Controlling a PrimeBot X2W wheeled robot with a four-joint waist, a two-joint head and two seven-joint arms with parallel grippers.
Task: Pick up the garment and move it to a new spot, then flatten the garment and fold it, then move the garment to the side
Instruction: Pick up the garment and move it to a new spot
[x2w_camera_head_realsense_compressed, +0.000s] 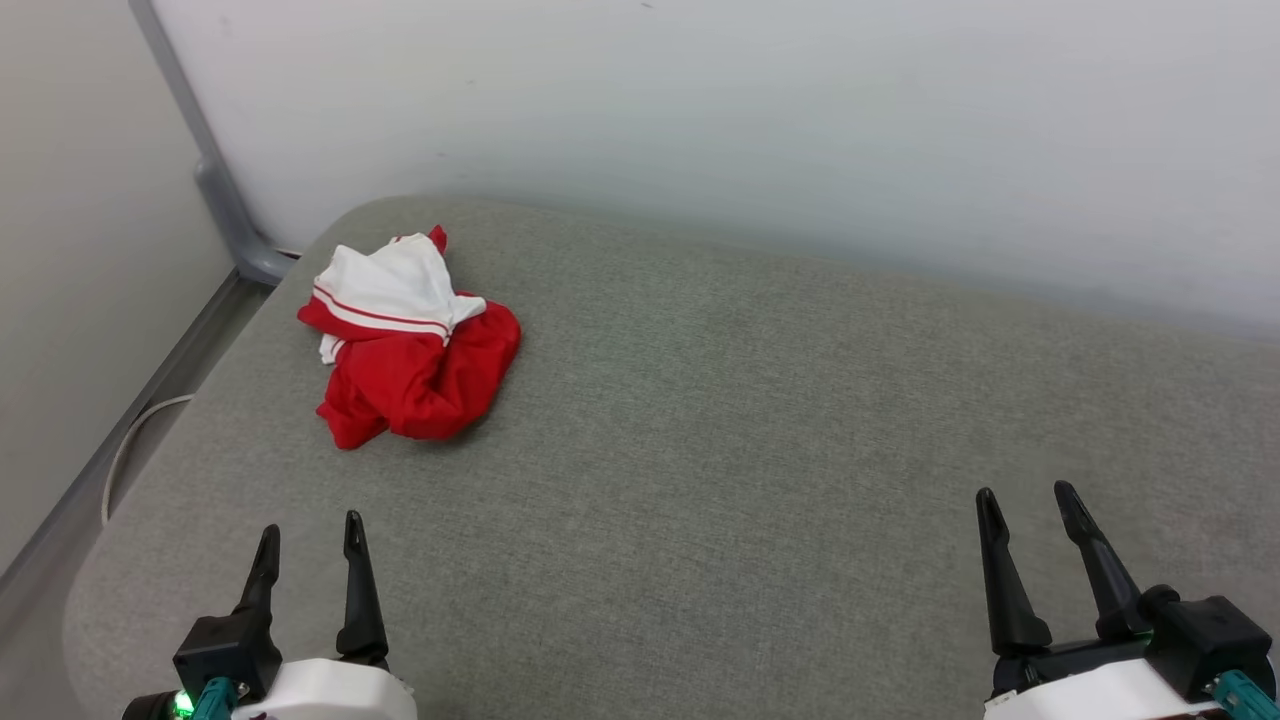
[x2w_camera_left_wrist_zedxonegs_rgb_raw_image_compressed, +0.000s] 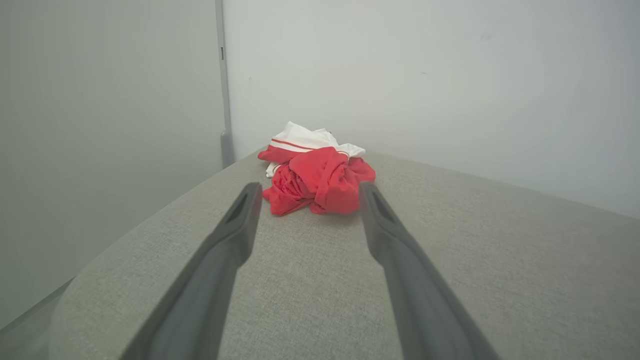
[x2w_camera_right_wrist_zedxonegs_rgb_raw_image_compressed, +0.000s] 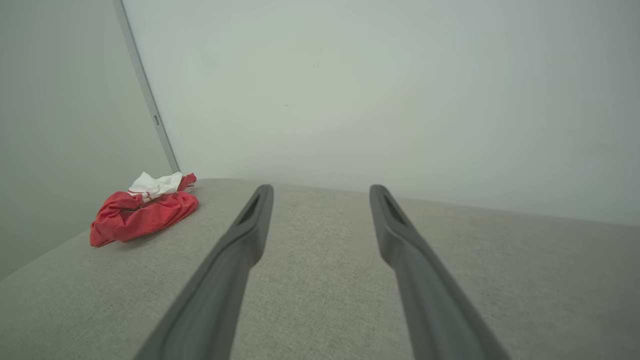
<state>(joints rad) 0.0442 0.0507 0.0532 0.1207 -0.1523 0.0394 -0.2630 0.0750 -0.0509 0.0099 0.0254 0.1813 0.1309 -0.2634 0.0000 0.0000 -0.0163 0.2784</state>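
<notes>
Lying crumpled at the far corner of the worktop (x2w_camera_head_realsense_compressed: 750, 450), the garment (x2w_camera_head_realsense_compressed: 410, 350) is untouched. Left gripper (x2w_camera_head_realsense_compressed: 310, 524) and right gripper (x2w_camera_head_realsense_compressed: 1023, 492) are held wide, empty, for pickup.

Garment (x2w_camera_head_realsense_compressed: 415, 375): one red jersey, thin fabric, white sleeve with red striped trim uppermost. Crumpled in a loose heap, unfolded. Lies at about 10 o'clock on the grey worktop (x2w_camera_head_realsense_compressed: 750, 450), near its rounded far corner.
</notes>
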